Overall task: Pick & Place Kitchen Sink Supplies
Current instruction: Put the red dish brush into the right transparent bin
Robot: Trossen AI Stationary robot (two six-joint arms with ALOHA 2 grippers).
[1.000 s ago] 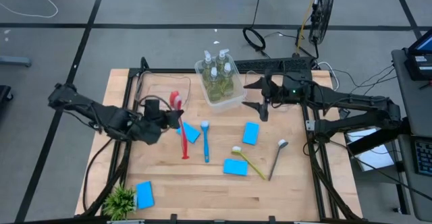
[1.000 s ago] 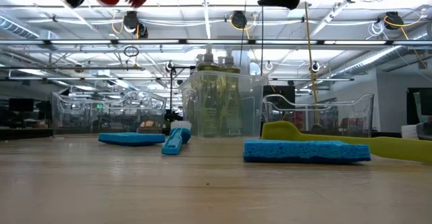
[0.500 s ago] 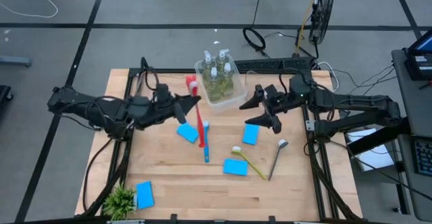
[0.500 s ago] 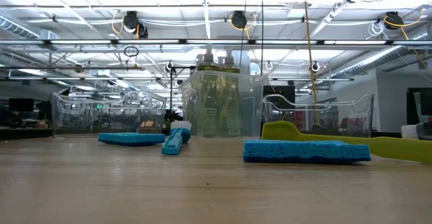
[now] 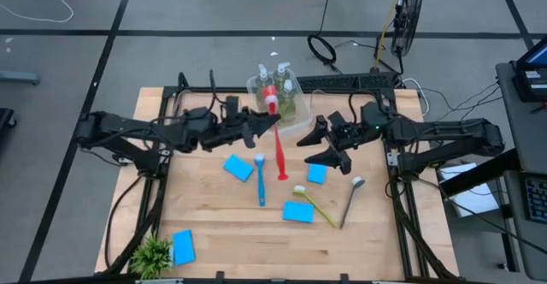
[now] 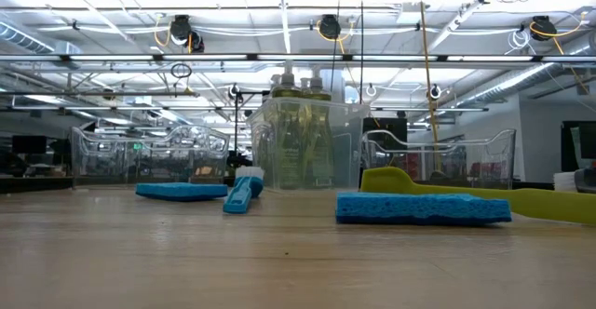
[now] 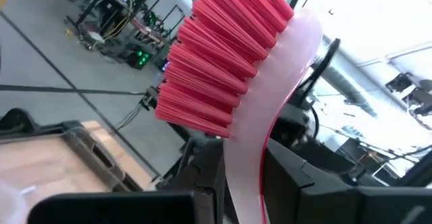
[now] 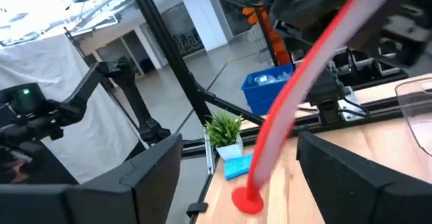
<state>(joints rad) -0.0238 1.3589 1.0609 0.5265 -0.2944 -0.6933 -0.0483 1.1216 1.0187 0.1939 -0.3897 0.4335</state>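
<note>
My left gripper (image 5: pixel 259 127) is shut on the red brush (image 5: pixel 278 143) in mid-air beside the clear bin (image 5: pixel 295 123) that holds the pump bottles (image 5: pixel 275 91). The brush's red bristle head (image 7: pixel 223 55) fills the left wrist view. Its handle runs toward the near edge and ends in a round tip (image 8: pixel 247 200). My right gripper (image 5: pixel 326 145) is open, with its fingers (image 8: pixel 150 177) just to the right of that lower handle (image 8: pixel 297 102), not touching it. A blue brush (image 5: pixel 260 180), a yellow-green brush (image 5: pixel 314 203), a grey brush (image 5: pixel 350 200) and several blue sponges, one of them (image 5: pixel 297 211), lie flat on the table. My left gripper pinches the red brush between its two fingers (image 7: pixel 202 187) at the neck (image 7: pixel 241 170), just under the bristle head. The fingers come level from the table's left and lie across the brush. The brush is lifted clear, with its handle slanting down toward the near edge.
A small potted plant (image 5: pixel 152 255) stands at the near left corner beside a blue sponge (image 5: pixel 183 246). More clear bins (image 6: pixel 140 155) show along the far edge in the low view. Bare wood lies at the table's left (image 5: pixel 162 207) and near right (image 5: pixel 376 241).
My left gripper has carried the red brush from the table's left part toward the right and the far edge, up beside the bottle bin. The brush has turned so that its head points to the far edge. My right gripper has moved nearer, and is now just to the right of the handle.
</note>
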